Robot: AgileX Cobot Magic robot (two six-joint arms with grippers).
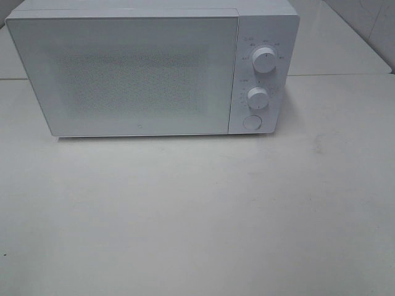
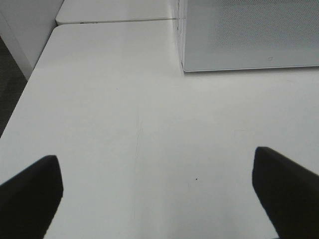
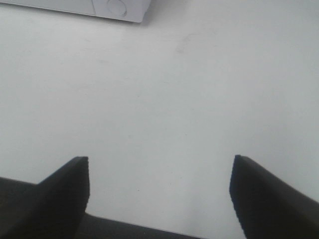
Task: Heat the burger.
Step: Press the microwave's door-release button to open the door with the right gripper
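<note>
The burger is out of view in every frame. A white microwave (image 1: 154, 68) stands at the back of the white table (image 1: 197, 209) with its door shut; the same microwave (image 2: 249, 35) shows in the left wrist view and its lower corner (image 3: 99, 7) in the right wrist view. Neither arm appears in the exterior high view. My left gripper (image 2: 157, 194) is open over bare tabletop, nothing between its black fingers (image 2: 30, 191). My right gripper (image 3: 159, 191) is also open above bare table, its fingers (image 3: 65, 191) empty.
The microwave's right panel carries two round knobs (image 1: 264, 57) (image 1: 258, 97) and a round button (image 1: 251, 122). The table's left edge (image 2: 22, 99) drops to a dark floor. A seam (image 1: 345, 75) separates this table from another behind.
</note>
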